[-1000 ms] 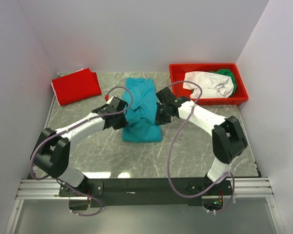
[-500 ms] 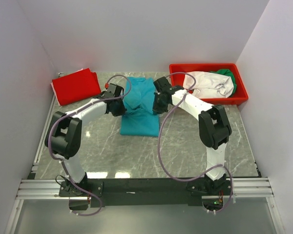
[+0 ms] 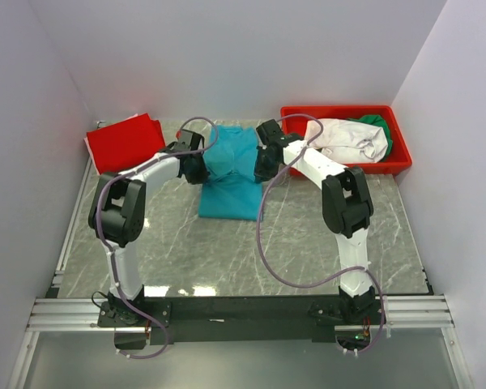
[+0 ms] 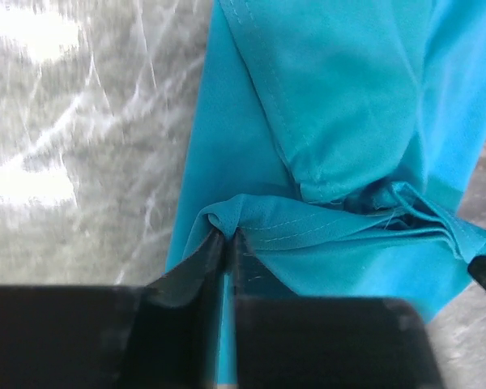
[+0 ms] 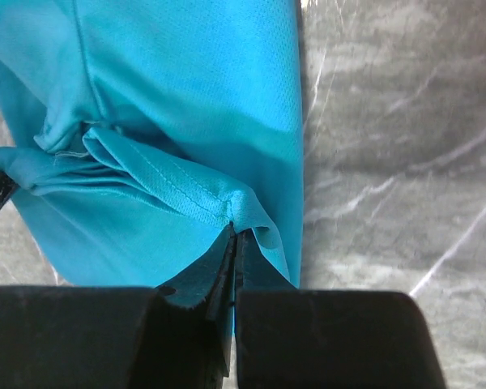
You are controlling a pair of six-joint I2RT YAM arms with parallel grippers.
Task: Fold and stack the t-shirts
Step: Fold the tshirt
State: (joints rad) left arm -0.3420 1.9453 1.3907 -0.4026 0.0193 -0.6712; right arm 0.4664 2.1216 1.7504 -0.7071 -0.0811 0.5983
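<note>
Teal t-shirt (image 3: 231, 182) lies on the marble table (image 3: 308, 235), centre-back, between the red t-shirt (image 3: 125, 143) and the red bin (image 3: 348, 168). It is partly folded, long and narrow. Its near end is flat on the table and its middle is bunched into pleats between your two grippers.

Your left gripper (image 3: 198, 166) is at the shirt's left edge. In the left wrist view the fingers (image 4: 186, 275) are pressed together, pinching a small fold of teal cloth (image 4: 348, 105) at the tips (image 4: 225, 237). Your right gripper (image 3: 263, 166) is at the shirt's right edge. In the right wrist view it (image 5: 233, 231) is closed tight on a stitched hem fold of the same shirt (image 5: 186, 97). Each wrist view catches the other gripper's black tip at the frame edge, across the bunched cloth.

The red t-shirt is folded flat at the back-left corner, well apart from the teal one. In the bin at back right, the white t-shirt (image 3: 344, 138) lies crumpled, with the green t-shirt (image 3: 373, 121) behind it against the far wall. Both arms reach forward and inward from the near edge.
</note>
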